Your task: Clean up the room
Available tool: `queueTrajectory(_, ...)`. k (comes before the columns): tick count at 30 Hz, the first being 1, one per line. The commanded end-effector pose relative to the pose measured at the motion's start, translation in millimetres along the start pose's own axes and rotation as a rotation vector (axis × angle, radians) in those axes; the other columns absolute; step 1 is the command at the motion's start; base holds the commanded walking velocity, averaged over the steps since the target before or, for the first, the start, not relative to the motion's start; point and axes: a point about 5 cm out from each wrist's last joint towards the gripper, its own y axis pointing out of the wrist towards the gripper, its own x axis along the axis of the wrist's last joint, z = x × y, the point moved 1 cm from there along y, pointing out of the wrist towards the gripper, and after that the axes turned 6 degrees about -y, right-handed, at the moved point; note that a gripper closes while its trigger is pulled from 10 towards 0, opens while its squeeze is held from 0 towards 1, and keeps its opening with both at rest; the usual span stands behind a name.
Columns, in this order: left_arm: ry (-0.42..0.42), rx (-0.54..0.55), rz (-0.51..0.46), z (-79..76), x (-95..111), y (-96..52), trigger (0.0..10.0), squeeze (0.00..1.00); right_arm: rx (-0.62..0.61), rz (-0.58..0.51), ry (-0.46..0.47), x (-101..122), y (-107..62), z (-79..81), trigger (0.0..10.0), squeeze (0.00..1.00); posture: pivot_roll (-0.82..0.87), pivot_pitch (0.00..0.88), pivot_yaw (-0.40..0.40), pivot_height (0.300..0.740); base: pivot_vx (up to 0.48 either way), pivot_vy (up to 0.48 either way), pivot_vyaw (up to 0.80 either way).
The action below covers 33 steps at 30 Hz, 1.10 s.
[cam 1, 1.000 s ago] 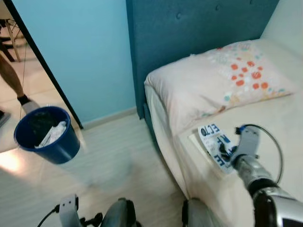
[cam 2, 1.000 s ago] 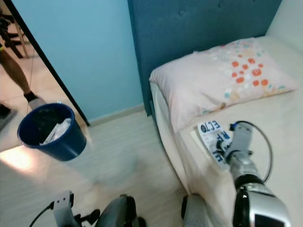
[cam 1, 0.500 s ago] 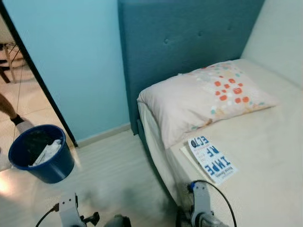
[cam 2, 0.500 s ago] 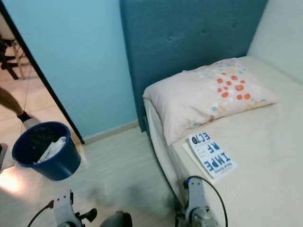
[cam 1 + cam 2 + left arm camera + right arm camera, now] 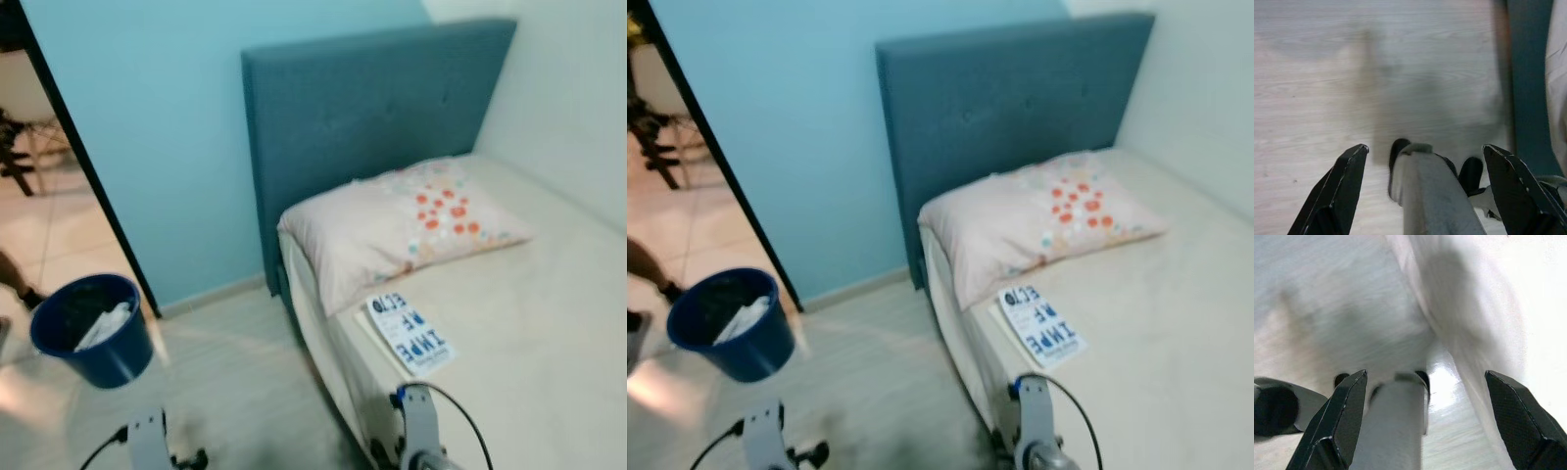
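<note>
From the head views, a flat book [image 5: 410, 331] with blue letters is seen lying on the soft cream bed [image 5: 549, 323], just below a puffy dotted pillow [image 5: 402, 225]. A round blue bin [image 5: 93, 331] with crumpled paper stands on the pale wood floor [image 5: 235, 372].

In the left wrist view, the left hand [image 5: 1425, 191] is spread wide above the floor.

In the right wrist view, the right hand [image 5: 1427, 421] is spread wide beside the bed, below the book.

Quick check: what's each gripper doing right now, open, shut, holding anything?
Left gripper: open, empty, over the floor.
Right gripper: open, empty, beside the bed.
</note>
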Motion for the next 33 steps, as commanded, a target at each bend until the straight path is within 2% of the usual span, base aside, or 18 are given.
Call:
queueTrajectory(1,0.017,0.015,0.01,5.1,-3,-1.2,10.0,0.0,0.012,-0.006,-0.001,3,0.9,5.0,10.0,0.0,-0.05,0.053,0.004,0.726,0.0,0.0,0.0)
queueTrajectory(7,0.03,0.025,0.024,10.8,-7,-3.0,10.0,0.0,0.015,-0.007,-0.009,2,0.7,4.9,10.0,0.0,-0.05,0.056,0.002,0.74,0.0,0.0,0.0)
queueTrajectory(20,0.086,-0.01,0.067,3.3,-15,-2.6,10.0,0.0,0.026,-0.021,-0.021,3,0.7,6.3,10.0,0.0,-0.06,0.065,0.004,0.74,0.0,0.0,0.0)
queueTrajectory(29,0.097,0.001,0.1,10.5,-22,-5.1,10.0,0.0,0.018,-0.005,-0.011,0,0.5,5.2,10.0,0.0,-0.06,0.074,-0.003,0.74,-0.48,0.0,0.0)
queueTrajectory(33,0.095,0.012,0.12,22.4,-32,-9.8,10.0,0.0,0.016,0.0,-0.024,0,0.4,4.3,10.0,0.0,-0.06,0.072,-0.01,0.74,-0.48,0.0,0.0)
